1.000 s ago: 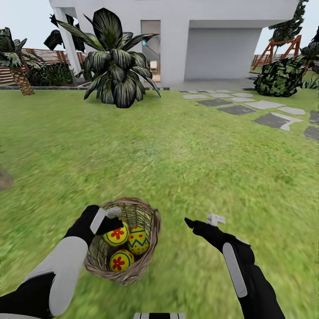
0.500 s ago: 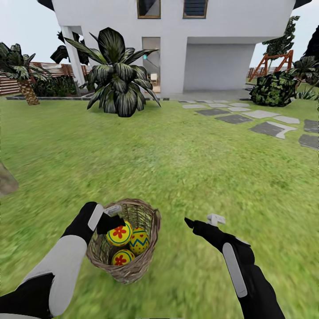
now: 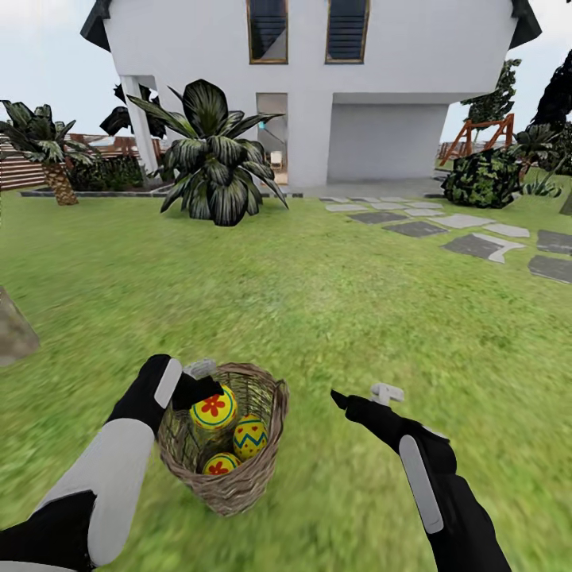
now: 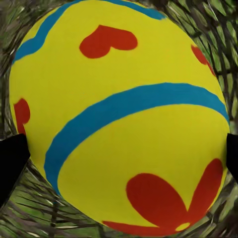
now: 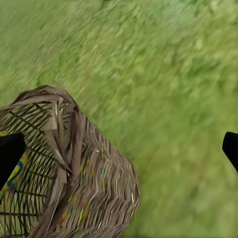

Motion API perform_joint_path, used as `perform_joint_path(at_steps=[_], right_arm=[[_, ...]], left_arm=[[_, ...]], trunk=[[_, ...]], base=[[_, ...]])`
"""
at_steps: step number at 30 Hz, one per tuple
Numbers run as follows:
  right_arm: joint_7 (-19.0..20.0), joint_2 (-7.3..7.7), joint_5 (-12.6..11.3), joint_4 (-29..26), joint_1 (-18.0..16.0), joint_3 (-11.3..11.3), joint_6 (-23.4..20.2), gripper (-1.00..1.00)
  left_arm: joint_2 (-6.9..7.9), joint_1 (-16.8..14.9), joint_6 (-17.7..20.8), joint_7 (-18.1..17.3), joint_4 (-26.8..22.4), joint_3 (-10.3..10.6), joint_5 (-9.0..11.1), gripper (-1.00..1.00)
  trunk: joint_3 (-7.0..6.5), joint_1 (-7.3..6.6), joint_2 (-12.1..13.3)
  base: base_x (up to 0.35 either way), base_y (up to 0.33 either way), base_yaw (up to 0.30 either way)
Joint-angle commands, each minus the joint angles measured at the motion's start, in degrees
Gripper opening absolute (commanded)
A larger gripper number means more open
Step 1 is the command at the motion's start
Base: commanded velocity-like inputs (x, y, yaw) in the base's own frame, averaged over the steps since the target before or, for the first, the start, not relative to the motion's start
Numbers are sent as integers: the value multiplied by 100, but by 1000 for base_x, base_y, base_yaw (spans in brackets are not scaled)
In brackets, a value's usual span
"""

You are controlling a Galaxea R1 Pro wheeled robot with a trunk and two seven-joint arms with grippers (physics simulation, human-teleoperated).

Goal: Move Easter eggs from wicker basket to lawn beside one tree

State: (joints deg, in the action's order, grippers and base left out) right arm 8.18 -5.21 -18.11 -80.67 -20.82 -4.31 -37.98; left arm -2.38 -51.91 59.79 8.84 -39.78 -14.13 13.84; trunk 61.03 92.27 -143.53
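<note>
Left tool (image 3: 199, 387): over the far-left rim of the wicker basket (image 3: 262, 469), pinching the uppermost Easter egg (image 3: 213, 408), which sits above the other two at rim height; left wrist view dominated by that egg (image 4: 119, 119), yellow with blue bands and red flower marks, dark fingertips (image 4: 11, 163) pressed to either side, wicker weave behind. Right tool (image 3: 367, 396): just right of the basket, above the grass, apart from it; fingers spread wide, the dark tips (image 5: 10, 153) at opposite edges of the right wrist view with nothing between them but basket wall (image 5: 94, 183) and grass (image 5: 173, 74). Basket: tan-brown open weave, standing on the lawn (image 3: 318, 302), tilted slightly. Second egg (image 3: 249, 436): inside the basket, blue zigzag band showing. Third egg (image 3: 222, 464): lower in the basket, red flower showing, partly hidden by the near wall. Grey-brown object (image 3: 14, 334): at the left edge on the grass, cut off, identity not clear. Stepping stones (image 3: 477, 245): grey slabs across the lawn to the right, farther off. Broad-leafed plant (image 3: 213, 155): dark, at the far lawn edge. Short palm (image 3: 48, 155): far left, slatted fence (image 3: 16, 168) behind. Shrub (image 3: 481, 179): far right, red-brown frame (image 3: 477, 131) behind. White house (image 3: 318, 79): two dark upper windows, at the back.
</note>
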Motion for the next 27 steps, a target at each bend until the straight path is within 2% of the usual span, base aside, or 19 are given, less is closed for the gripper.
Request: perform_joint_path(at_steps=[1, 4, 10, 23, 27], right_arm=[[33, -6, 9, -3, -4, -21, -34, 100], [33, -6, 9, -1, -3, -25, -36, 100], [27, -6, 9, 88, -3, -43, -34, 100], [26, -6, 9, 96, -1, -44, -35, 100], [26, -6, 9, 96, -2, -44, -34, 100]], left_arm=[[-3, -3, 21, 57, -43, -22, 54, -100], [0, -13, 21, 57, -158, -20, 54, -100], [1, -222, 21, 57, -245, -14, 57, -100], [-6, -315, 21, 57, -250, 15, 57, -100], [-8, -319, 21, 57, -250, 16, 57, -100]], trunk=[[-17, -3, 0], [-84, -11, 4], [-217, -26, 12], [-505, -60, 29], [-576, -148, 190]], base=[[0, 0, 0], [0, 0, 0], [0, 0, 0], [-69, 0, 0], [0, 0, 0]])
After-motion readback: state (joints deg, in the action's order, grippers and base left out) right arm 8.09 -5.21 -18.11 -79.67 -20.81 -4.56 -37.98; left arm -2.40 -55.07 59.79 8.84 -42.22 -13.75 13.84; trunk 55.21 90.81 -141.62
